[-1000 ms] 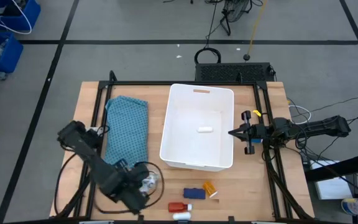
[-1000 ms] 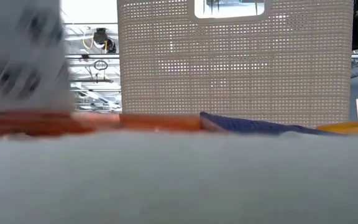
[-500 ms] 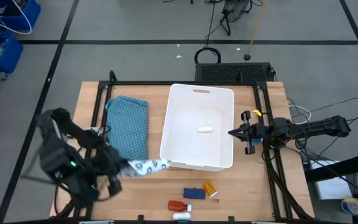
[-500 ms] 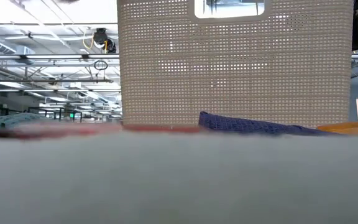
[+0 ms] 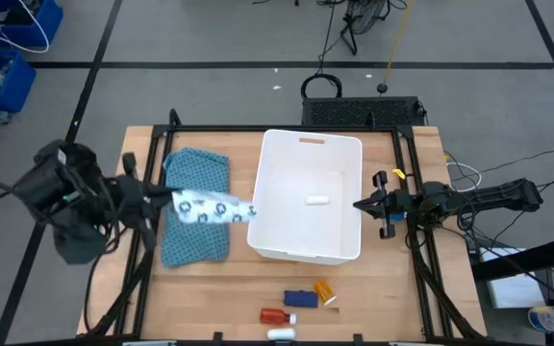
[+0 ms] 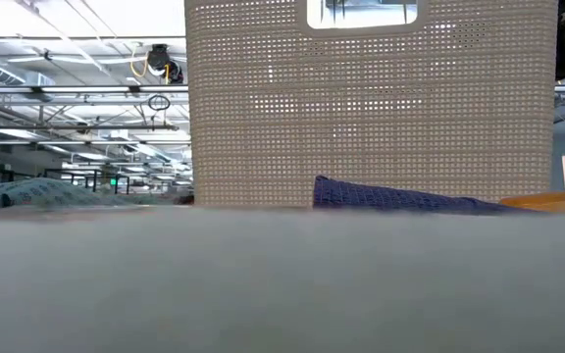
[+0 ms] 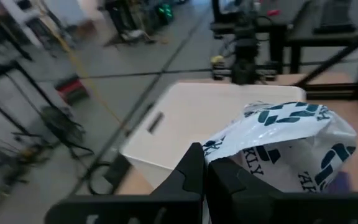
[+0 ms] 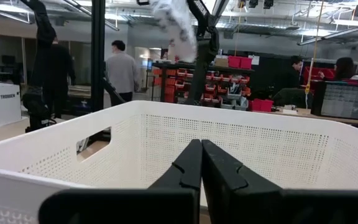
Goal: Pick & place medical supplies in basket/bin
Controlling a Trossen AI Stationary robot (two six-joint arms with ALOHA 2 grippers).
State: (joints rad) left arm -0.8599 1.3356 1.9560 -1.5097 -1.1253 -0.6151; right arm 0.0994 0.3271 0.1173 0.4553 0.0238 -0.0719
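Observation:
My left gripper (image 5: 168, 198) is shut on a flat white packet with teal print (image 5: 214, 208), held in the air over the teal cloth (image 5: 195, 235) just left of the white bin (image 5: 311, 138). The left wrist view shows the packet (image 7: 288, 140) in front of the bin (image 7: 185, 118). One small white tube (image 5: 317, 200) lies on the bin's floor. A blue piece (image 5: 301, 299), an orange bottle (image 5: 324, 289), a red bottle (image 5: 273, 316) and a white tube (image 5: 281, 333) lie on the table near its front edge. My right gripper (image 5: 359, 205) stands shut by the bin's right wall. My left gripper pinches one end of the packet (image 7: 221, 151) between its two fingers. The fingers come nearly level from the table's left and point toward the bin. The packet sticks out past the fingertips, crumpled, lifted clear of cloth and table.
The teal cloth lies on the table between the left arm and the bin. A black frame (image 5: 258, 128) runs around the table top. In the right wrist view, people stand in the room beyond the bin (image 8: 120, 71).
My left gripper has risen from the table's near edge with the packet and gone toward the far and left edges. It has tipped from pointing down to nearly level, toward the bin. The packet has been lifted clear of the table and now hangs over the cloth.

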